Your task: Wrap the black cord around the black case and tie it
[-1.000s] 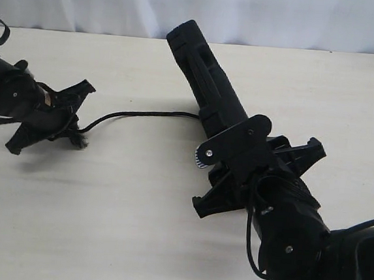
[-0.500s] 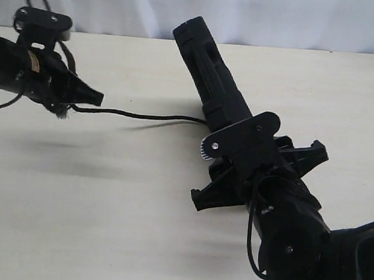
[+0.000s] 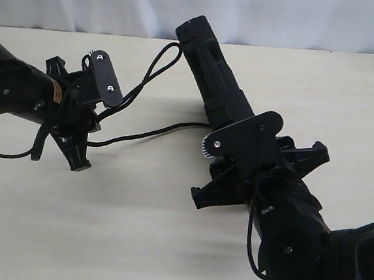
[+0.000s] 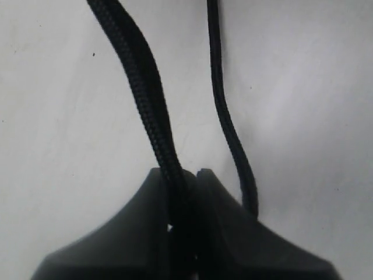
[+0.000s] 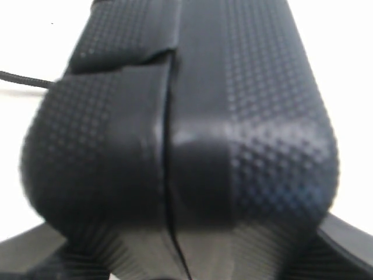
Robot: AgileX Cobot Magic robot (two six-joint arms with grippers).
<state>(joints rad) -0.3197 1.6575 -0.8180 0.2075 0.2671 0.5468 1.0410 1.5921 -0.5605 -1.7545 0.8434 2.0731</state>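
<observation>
The black case (image 3: 215,77) stands on edge, tilted, its lower end held in my right gripper (image 3: 239,144), which is shut on it. In the right wrist view its dimpled face (image 5: 233,87) fills the frame between the jaws of that gripper (image 5: 186,251). My left gripper (image 3: 96,116) is left of the case and shut on the black cord (image 3: 146,77). The cord loops up to the case's top end and doubles back. Another strand (image 3: 155,132) runs across the table to the case's lower part. Up close, the braided cord (image 4: 145,99) is pinched in my left gripper (image 4: 185,174).
The pale table (image 3: 114,225) stretches all round. A white curtain (image 3: 283,17) hangs behind its far edge. Smooth arm cables hang by the left arm (image 3: 39,141) and the right arm (image 3: 251,244).
My left gripper has swung from the far left back toward the case, still holding the cord. The cord, taut and straight before, now arches in a loop to the case's top. The case has barely moved.
</observation>
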